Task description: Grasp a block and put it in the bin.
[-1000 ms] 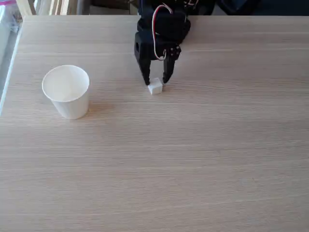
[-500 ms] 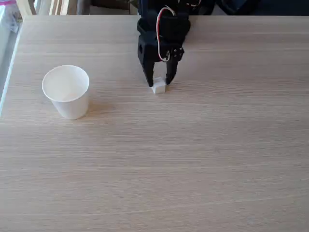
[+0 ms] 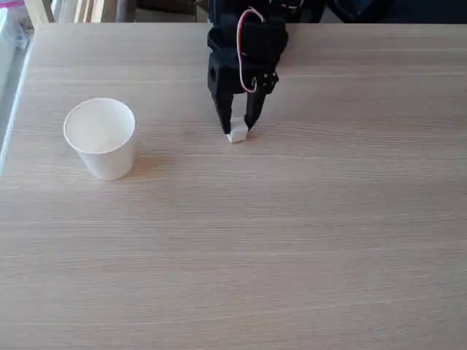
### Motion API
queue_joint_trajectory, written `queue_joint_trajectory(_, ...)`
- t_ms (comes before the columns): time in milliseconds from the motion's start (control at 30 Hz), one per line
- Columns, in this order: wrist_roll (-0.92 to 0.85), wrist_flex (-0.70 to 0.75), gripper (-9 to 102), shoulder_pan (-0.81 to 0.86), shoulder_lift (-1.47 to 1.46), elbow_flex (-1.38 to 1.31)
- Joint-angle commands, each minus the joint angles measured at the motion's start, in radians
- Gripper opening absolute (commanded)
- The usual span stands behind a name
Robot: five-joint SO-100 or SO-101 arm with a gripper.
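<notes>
The block (image 3: 236,134), a tiny white cube, sits on the wooden table just right of centre at the back. My black gripper (image 3: 237,128) reaches down from the top edge of the fixed view, and its two fingers press against the cube's left and right sides. The cube's lower part shows below the fingertips and seems to rest on the table. The bin (image 3: 101,137), a white paper cup with a rolled rim, stands upright at the left, well apart from the gripper, and its inside looks bare.
The light wooden table (image 3: 292,240) spreads wide in front and to the right. Its left edge (image 3: 13,109) runs close beside the cup. Red and white wires (image 3: 241,51) loop along the arm's wrist.
The fingers have drawn together around the cube. The cube shifted a little to the right and then back as they narrowed. The cup has not moved.
</notes>
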Motion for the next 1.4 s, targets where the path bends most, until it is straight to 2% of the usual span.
queue_joint_trajectory(0,-0.014,-0.015,0,0.018,0.031,-0.003)
queue_joint_trajectory(333,-0.104,-0.152,0,0.166,0.393,0.012)
queue_joint_trajectory(500,-0.152,-0.385,0,0.279,0.445,0.075)
queue_joint_trajectory(600,-0.152,-0.466,0,0.357,0.397,0.061)
queue_joint_trajectory(967,-0.077,-0.482,0,0.506,0.000,-0.296)
queue_joint_trajectory(1200,-0.110,-0.442,1,0.560,-0.069,-0.316)
queue_joint_trajectory(1367,-0.110,-0.359,17,0.572,-0.072,-0.314)
